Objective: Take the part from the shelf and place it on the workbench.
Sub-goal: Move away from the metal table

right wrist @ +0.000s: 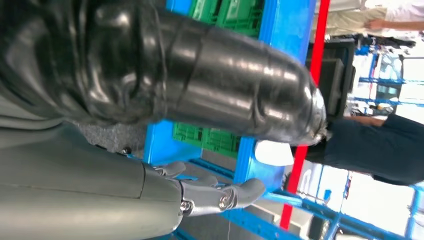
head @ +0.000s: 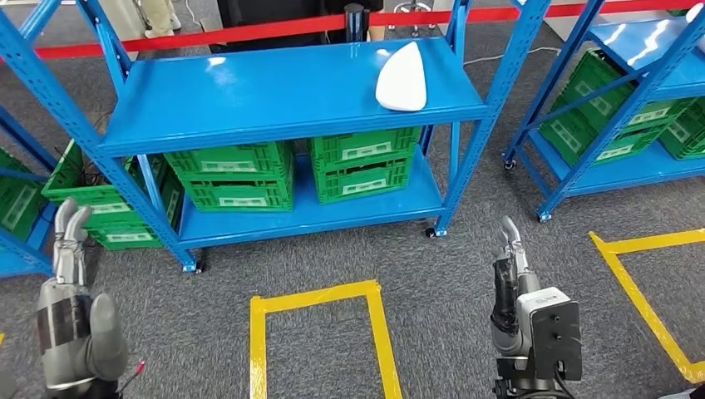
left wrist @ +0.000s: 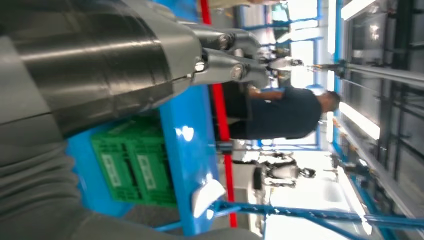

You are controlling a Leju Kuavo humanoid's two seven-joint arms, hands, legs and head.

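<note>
White part (head: 402, 77) lies on the top board of the blue shelf (head: 274, 91), near its right front corner, untouched. Green crates (head: 291, 170) sit on the board below; yellow tape (head: 320, 332) marks the grey floor in front. Left hand (head: 71, 320) and right hand (head: 511, 278) hang low, well short of the shelf, fingers extended, slightly apart, holding nothing.
</note>
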